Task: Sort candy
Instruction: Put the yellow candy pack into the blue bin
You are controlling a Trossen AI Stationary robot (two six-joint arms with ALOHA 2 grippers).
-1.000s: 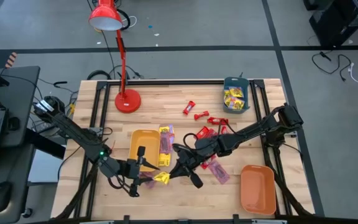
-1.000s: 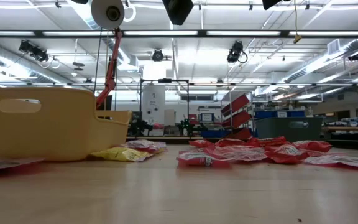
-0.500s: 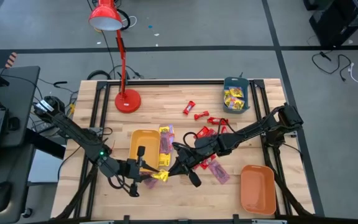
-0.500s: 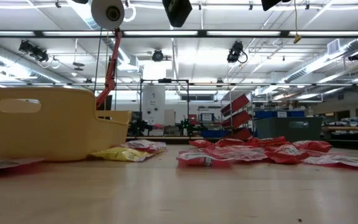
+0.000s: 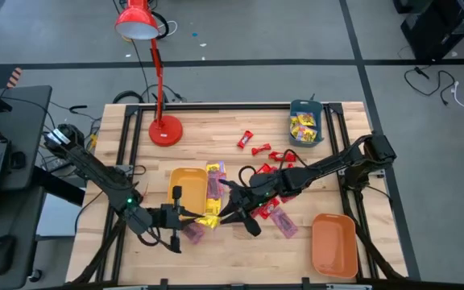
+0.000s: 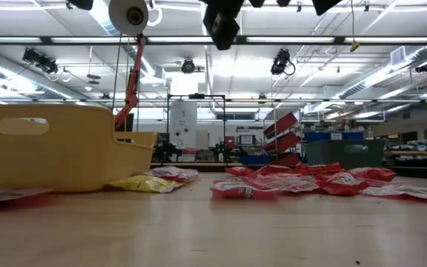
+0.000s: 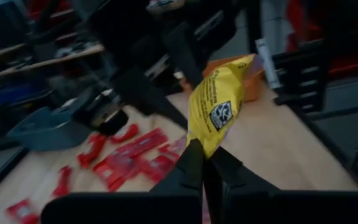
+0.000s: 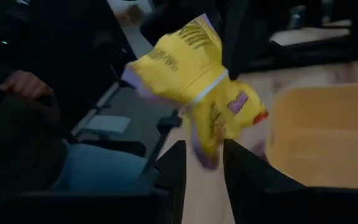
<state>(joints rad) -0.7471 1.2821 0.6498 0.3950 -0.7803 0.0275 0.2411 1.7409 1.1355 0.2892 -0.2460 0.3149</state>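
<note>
Since 1 s ago the left gripper (image 5: 185, 214) has closed on its yellow packet (image 7: 218, 107) in mid-air and the right gripper (image 5: 234, 211) has slid in toward it; the right arm's dark head now dips into the top of the low view, where it sat higher before.

Now: in the left wrist view the left fingers (image 7: 191, 167) are pinched shut on the packet's lower edge, and the packet stands up above them, w/ a purplish bit behind it that might be a 2nd wrapper, hard to say. The right wrist view shows the same packet right in front of the right fingers (image 8: 173, 163), which stand apart w/ nothing between them. Looks like a hand-over in mid-air, just beside the yellow tray (image 5: 186, 185).

Rest of the candy: red sweets (image 5: 274, 171) scattered mid-surface, pinkish packets (image 5: 280, 219) near the right arm, yellow packets already in the teal tray (image 5: 305, 126) at the far right corner. Orange tray (image 5: 333, 244) at the near right looks unfilled. So prob. early in the sort.

To do this step well: bring the right fingers around the packet's free upper half, well away from the left fingers, so the 2 don't collide. Close on it fully before the left lets go; the film is slick and floppy. If 2 wrappers are stuck together, separate them first, else the wrong one rides along to the teal tray.
</note>
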